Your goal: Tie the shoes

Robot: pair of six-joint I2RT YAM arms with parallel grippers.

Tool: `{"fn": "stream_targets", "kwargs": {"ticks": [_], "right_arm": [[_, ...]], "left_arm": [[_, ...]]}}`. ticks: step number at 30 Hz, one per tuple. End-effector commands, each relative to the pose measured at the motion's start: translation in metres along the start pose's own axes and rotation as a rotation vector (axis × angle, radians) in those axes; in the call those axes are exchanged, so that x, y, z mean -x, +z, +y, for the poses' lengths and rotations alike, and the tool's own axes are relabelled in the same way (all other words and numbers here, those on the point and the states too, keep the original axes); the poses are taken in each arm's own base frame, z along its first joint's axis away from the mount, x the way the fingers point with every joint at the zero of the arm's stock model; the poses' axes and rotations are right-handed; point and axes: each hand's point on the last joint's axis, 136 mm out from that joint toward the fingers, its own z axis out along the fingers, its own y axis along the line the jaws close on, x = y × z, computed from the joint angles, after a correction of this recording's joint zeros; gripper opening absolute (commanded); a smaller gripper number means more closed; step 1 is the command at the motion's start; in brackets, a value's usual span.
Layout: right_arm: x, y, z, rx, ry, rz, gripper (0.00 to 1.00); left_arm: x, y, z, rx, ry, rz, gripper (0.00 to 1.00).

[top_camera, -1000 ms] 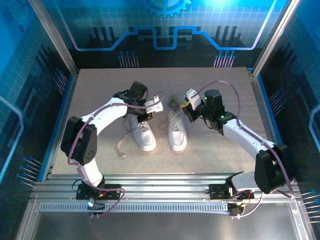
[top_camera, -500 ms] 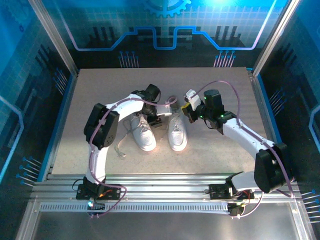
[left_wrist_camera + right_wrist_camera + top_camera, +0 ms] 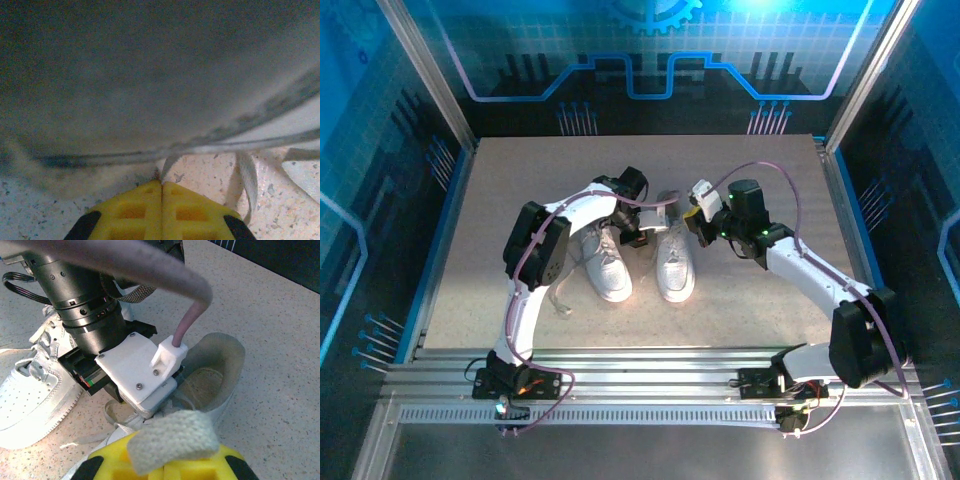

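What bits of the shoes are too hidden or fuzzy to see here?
- Left wrist view: grey blur above the shut yellow left gripper; too close to identify.
- Right wrist view: the nearer white lace-up sneaker's laced front, hidden behind the left arm's black-and-white wrist.
- Top view: whether either sneaker is knotted; too small from up there.

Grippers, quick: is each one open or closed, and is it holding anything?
Left gripper: closed, tips pinching a lace end.
Right gripper: closed on a white lace.
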Motion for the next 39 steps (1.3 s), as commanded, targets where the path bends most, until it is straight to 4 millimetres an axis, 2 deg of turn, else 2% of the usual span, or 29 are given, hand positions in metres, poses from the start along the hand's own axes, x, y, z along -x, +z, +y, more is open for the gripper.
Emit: {"fn": "stream_targets", "kwargs": {"ticks": [1,6,12,16,19,22,24,27,31,32,34,36,39], "right_arm": [[0.003,-0.007,-0.005,-0.015,-0.009,-0.007,0.00],[0.005,-0.006,-0.007,-0.019,-0.004,-0.007,0.00],[0.009,-0.005,-0.009,-0.023,0.010,-0.011,0.00],[0.012,-0.004,-0.009,-0.014,0.024,-0.014,0.00],[0.018,-0.002,-0.008,0.007,0.032,-0.008,0.00],[0.026,0.001,-0.006,0.038,0.037,0.006,0.00],[0.031,0.004,-0.005,0.066,0.044,0.017,0.00],[0.035,0.010,0.000,0.121,0.058,0.035,0.00],[0.038,0.017,0.005,0.174,0.079,0.056,0.00],[0.039,0.018,0.007,0.187,0.078,0.053,0.00],[0.040,0.019,0.009,0.200,0.076,0.051,0.00],[0.041,0.018,0.011,0.205,0.073,0.048,0.00],[0.040,0.017,0.013,0.212,0.057,0.040,0.00]], "left_arm": [[-0.016,-0.008,-0.016,-0.046,-0.055,0.043,0.00],[-0.002,-0.058,-0.006,0.050,-0.078,-0.080,0.00],[0.008,-0.102,-0.009,0.131,-0.064,-0.150,0.00],[0.016,-0.128,-0.021,0.165,-0.084,-0.205,0.00],[0.032,-0.145,-0.047,0.205,-0.060,-0.271,0.00],[0.059,-0.150,-0.087,0.232,-0.016,-0.364,0.00],[0.084,-0.150,-0.110,0.262,0.002,-0.465,0.00],[0.119,-0.144,-0.136,0.289,0.013,-0.599,0.00],[0.163,-0.120,-0.142,0.271,-0.042,-0.696,0.00],[0.171,-0.110,-0.143,0.261,-0.045,-0.697,0.04],[0.180,-0.099,-0.140,0.257,-0.058,-0.701,0.20],[0.182,-0.104,-0.135,0.278,-0.076,-0.736,0.34],[0.174,-0.121,-0.135,0.292,-0.068,-0.780,0.46]]}}
